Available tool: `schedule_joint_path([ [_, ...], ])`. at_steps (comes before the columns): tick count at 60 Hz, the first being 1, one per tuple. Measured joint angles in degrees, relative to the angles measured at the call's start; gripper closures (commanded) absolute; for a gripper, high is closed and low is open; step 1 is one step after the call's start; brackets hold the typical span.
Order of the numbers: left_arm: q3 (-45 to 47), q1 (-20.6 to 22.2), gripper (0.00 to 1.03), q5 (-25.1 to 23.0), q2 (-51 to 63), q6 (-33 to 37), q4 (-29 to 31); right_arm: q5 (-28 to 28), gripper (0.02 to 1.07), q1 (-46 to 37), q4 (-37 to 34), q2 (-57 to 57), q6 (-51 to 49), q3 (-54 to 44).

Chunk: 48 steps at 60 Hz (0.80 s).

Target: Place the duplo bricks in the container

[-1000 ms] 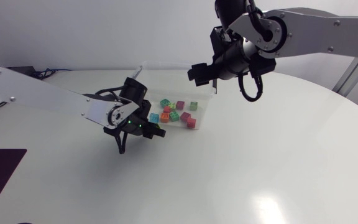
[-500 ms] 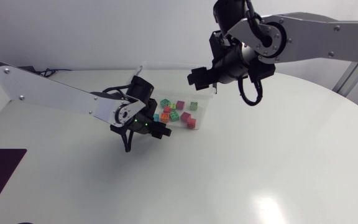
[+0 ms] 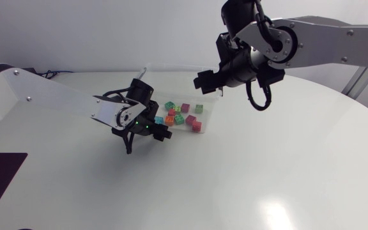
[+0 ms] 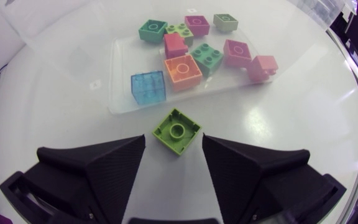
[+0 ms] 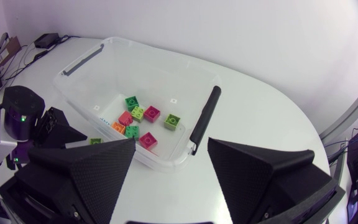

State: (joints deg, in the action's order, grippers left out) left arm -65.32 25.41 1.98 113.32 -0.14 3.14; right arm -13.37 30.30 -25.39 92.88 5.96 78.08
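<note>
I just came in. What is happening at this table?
Two robot arms are putting duplo bricks into a clear container. The left arm has its jaws open on either side of a lime green brick, which lies on the table just outside the container's near wall. The jaws do not seem to clamp it yet. Several other bricks already lie inside. The right arm hangs above the container with its jaws open and empty.

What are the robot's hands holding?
The right hand holds nothing. A lime green brick lies between the left hand's open fingers, but it is not gripped.
</note>
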Motion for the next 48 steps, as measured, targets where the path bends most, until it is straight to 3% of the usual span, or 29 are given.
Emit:
schedule_joint_path([
  [10, 0.0, -0.9, 0.30, -1.4, 0.3, 3.3, -2.7, 0.0, 0.22, 0.0, 0.2, 0.0, 0.0, -0.9],
  [39, 1.0, -2.3, 0.31, -8.4, 3.5, 10.7, -5.2, 0.0, 0.22, 0.0, 0.3, -0.3, -0.2, -1.0],
  [45, 1.4, -2.3, 0.51, -9.4, 3.7, 11.2, -5.7, 0.0, 0.22, 0.0, 0.3, -0.3, -0.2, -1.0],
  [48, 1.5, -2.3, 0.67, -9.7, 3.7, 11.5, -5.7, 0.0, 0.23, 0.0, 0.3, -0.4, -0.2, -1.0],
])
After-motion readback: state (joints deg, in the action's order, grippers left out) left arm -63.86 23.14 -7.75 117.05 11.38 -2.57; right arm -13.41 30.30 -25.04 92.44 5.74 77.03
